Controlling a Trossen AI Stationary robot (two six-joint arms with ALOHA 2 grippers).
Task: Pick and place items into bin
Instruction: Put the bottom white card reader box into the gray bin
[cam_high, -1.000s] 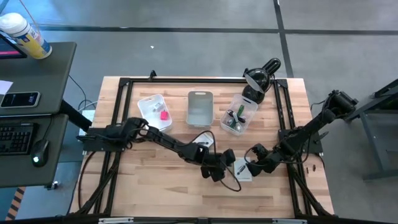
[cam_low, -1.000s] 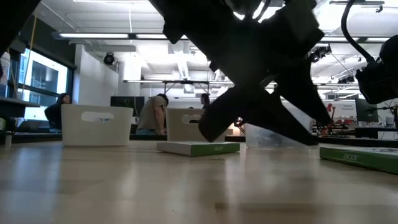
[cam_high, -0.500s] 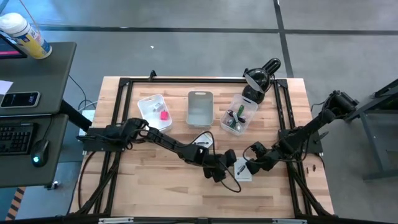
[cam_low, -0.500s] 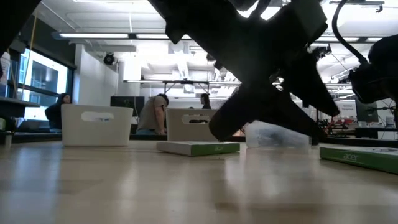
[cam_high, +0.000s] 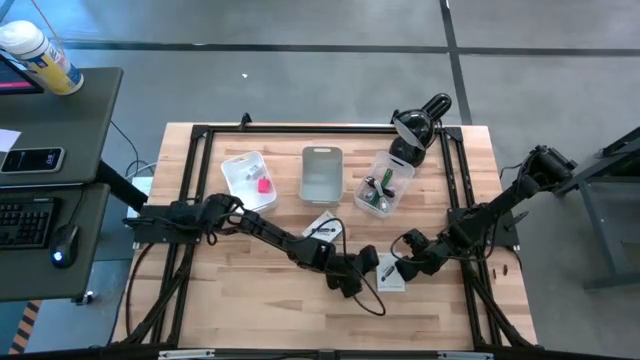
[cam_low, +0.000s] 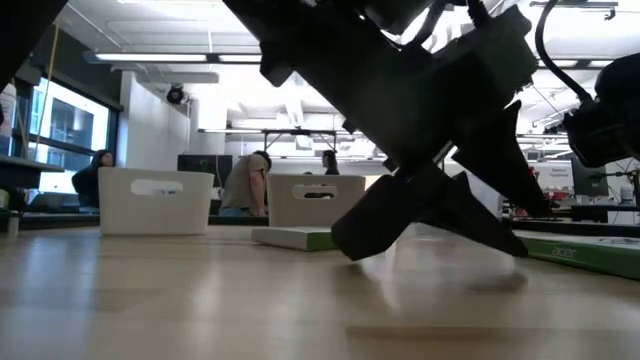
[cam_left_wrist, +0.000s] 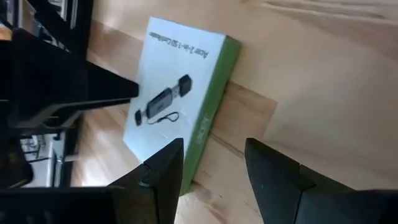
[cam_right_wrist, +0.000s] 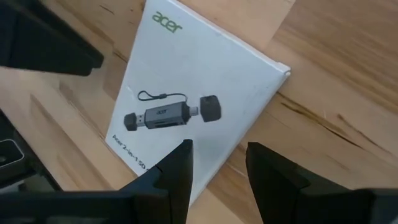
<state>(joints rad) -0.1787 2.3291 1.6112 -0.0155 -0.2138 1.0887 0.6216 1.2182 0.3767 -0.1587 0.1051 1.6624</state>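
Since a second ago the left gripper (cam_high: 358, 276) has slid a little toward the table's near edge and closer to the white box (cam_high: 390, 272), while the right gripper (cam_high: 403, 262) has crept in from the other side. Both sets of fingers stand apart with nothing between them; each wrist view shows the box lying flat on the wood just ahead of its own fingertips, printed with a small black adapter and edged in green.

Pale wooden planks make up the table (cam_high: 250, 300), framed by black rails. Nearer the middle a second white box (cam_high: 322, 227) lies flat.

Farther back three containers stand in a row. At left, the white bin (cam_high: 248, 180) holds a pink block (cam_high: 264, 185) and a pale piece. At centre, the grey bin (cam_high: 321, 172) shows only its bare floor. At right, the clear bin (cam_high: 384, 183) holds a green item and dark odds and ends, too small to tell apart.

Beyond the table, the low view looks into a bright workshop where a person (cam_low: 243, 182) bends over a bench.
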